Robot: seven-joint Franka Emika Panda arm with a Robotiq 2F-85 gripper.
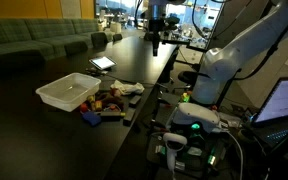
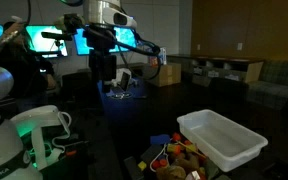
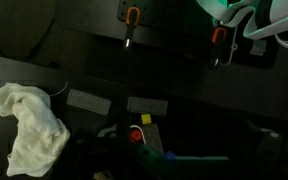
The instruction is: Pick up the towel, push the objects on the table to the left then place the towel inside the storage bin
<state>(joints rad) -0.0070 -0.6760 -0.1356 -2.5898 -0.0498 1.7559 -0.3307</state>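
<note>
On the dark table (image 1: 44, 60) a storage bin (image 1: 68, 92) is set, with the objects (image 1: 106, 100) heaped just beside it toward the long edge — the towel (image 3: 29, 125) is laid near them.

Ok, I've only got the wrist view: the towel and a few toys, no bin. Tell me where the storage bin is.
Observer: The storage bin sits on the table, right beside the heap of objects. It shows in both exterior views.
Operator: Give me what's in it.
Observer: Nothing shows inside it, so it looks empty.
Operator: Now the gripper's height.
Observer: The gripper hangs well above the table, away from the bin, touching nothing.
</note>
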